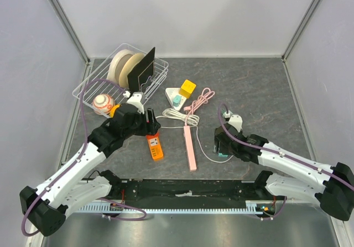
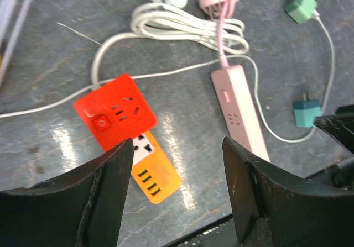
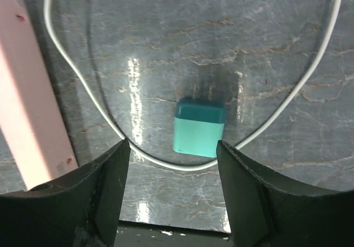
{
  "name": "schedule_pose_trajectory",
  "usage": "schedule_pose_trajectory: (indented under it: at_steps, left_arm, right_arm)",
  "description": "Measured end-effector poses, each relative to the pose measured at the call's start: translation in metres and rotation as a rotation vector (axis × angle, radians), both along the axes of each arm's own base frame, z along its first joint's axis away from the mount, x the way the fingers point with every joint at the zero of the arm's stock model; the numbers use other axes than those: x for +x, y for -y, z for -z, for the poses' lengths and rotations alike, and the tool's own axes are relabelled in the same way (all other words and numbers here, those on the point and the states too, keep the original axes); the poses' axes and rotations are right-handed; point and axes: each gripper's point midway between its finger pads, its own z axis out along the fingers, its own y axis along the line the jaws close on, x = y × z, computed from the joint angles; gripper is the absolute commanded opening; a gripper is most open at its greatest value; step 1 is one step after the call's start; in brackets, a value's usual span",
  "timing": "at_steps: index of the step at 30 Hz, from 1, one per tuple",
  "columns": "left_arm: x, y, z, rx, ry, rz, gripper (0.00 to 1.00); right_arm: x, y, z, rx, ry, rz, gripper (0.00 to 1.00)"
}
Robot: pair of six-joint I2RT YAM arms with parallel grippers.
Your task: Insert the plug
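A teal plug (image 3: 199,126) lies flat on the grey table, prongs pointing away, on a white cable (image 3: 99,114) that loops round it. My right gripper (image 3: 172,147) hovers open just above and short of it, nothing between its fingers; from above the plug (image 1: 222,156) shows at the right gripper (image 1: 219,146). A pink power strip (image 1: 190,147) lies to the plug's left. My left gripper (image 2: 177,147) stands open over an orange power strip (image 2: 150,175) with a red cube socket (image 2: 115,111) at its far end.
A wire basket (image 1: 88,87) with plates and a bowl stands at the back left. A white cable coil (image 2: 182,29), a pink cable coil (image 1: 202,99), a yellow cube (image 1: 187,88) and a second green plug (image 2: 300,5) lie behind the strips.
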Motion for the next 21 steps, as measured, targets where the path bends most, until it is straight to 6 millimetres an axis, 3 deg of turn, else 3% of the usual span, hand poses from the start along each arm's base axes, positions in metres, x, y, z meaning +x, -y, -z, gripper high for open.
schedule_pose_trajectory:
  at_steps: [13,16,21]
  left_arm:
    - [-0.013,0.033,0.006,-0.157,-0.097,0.087,0.72]
    - [-0.013,0.038,0.006,-0.174,-0.108,0.094,0.72]
    - [-0.015,0.044,0.007,-0.202,-0.13,0.104,0.72]
  right_arm:
    - [-0.011,0.02,0.044,-0.021,-0.098,0.058,0.68]
    - [-0.01,0.019,0.05,-0.019,-0.112,0.056,0.57]
    - [-0.007,0.015,0.052,-0.018,-0.112,0.034,0.25]
